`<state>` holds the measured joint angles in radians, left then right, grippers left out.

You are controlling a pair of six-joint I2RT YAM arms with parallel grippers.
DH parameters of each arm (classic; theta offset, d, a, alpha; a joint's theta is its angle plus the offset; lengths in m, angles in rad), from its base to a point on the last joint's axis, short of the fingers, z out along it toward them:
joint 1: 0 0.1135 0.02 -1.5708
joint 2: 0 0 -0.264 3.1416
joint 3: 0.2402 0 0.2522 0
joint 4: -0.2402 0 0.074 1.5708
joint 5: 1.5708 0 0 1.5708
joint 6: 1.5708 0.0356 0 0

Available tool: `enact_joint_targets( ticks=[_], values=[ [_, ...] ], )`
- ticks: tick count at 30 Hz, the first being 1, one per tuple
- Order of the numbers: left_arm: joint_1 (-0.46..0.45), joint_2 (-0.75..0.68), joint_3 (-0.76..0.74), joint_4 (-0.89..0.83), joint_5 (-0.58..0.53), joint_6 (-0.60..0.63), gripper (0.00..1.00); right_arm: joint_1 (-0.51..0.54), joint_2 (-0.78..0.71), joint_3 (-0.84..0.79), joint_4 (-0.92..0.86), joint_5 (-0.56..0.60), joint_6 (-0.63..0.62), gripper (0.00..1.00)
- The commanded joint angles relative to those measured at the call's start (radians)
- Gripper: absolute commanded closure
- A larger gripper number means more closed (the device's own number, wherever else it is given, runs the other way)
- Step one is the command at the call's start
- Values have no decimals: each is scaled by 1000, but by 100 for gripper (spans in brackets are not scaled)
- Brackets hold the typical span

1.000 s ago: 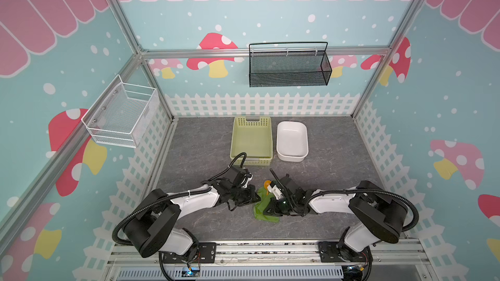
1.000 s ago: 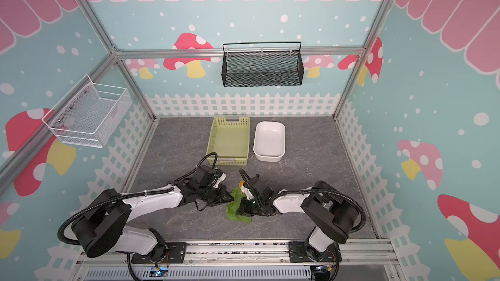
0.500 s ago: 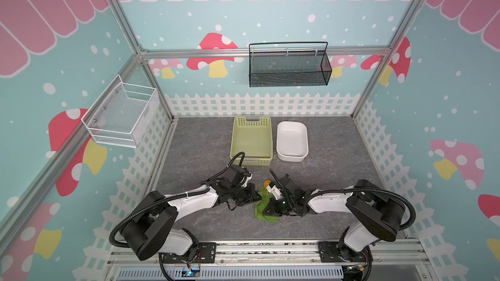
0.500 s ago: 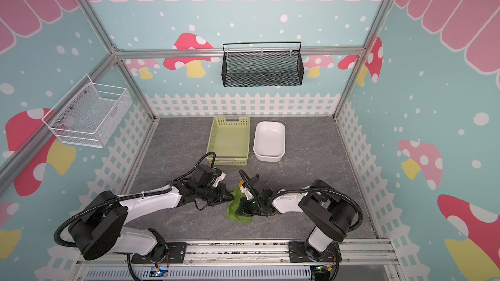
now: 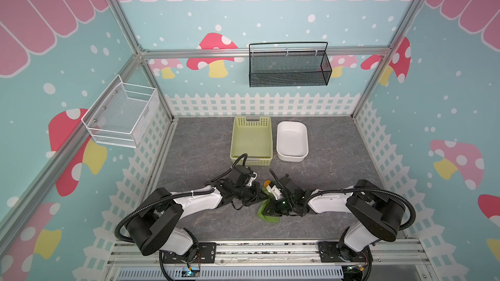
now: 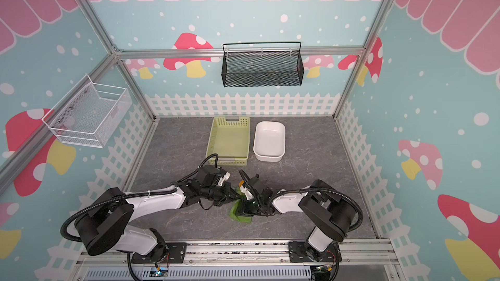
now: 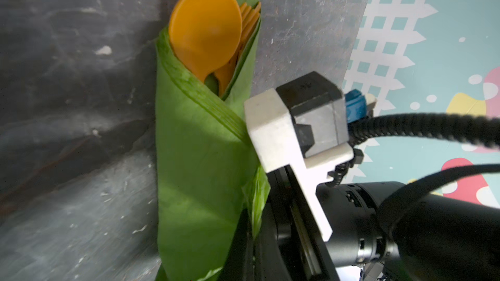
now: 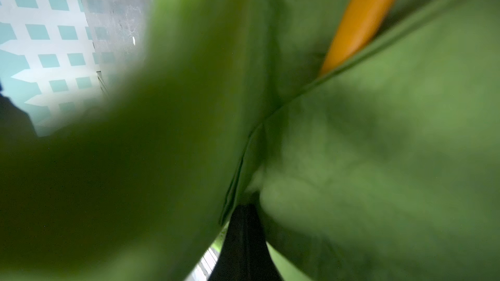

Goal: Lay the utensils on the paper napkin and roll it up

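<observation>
Tabletop, grey and stone-patterned (image 5: 338, 185), shows almost no change over the last second: both arms stay low near its front edge. The left end effector (image 5: 259, 194) is pressed together at the roll's far end; I cannot tell whether it holds paper. The right end effector (image 5: 270, 208) pinches the thin green paper napkin (image 7: 200, 158), already wrapped around the round-bowled orange plastic spoon (image 7: 205, 22) and orange plastic fork (image 7: 250, 18). Rolling looks essentially done; only tightening or release seems left.

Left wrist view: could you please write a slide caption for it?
Thin green paper napkin rolled around slim orange plastic utensils, round spoon bowl protruding, lying on the grey tabletop.
</observation>
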<state>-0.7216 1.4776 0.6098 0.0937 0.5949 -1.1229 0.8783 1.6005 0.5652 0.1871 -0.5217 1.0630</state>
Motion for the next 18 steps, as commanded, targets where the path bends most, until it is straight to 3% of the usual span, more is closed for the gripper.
enact_joint_targets(
  ticks=[1,18],
  values=[
    [-9,31,6,81,-7,-67,100,7,6,-9,-54,33,0,100],
    [26,-7,-24,11,-33,-28,100,8,-158,-66,-51,19,41,100]
  ],
)
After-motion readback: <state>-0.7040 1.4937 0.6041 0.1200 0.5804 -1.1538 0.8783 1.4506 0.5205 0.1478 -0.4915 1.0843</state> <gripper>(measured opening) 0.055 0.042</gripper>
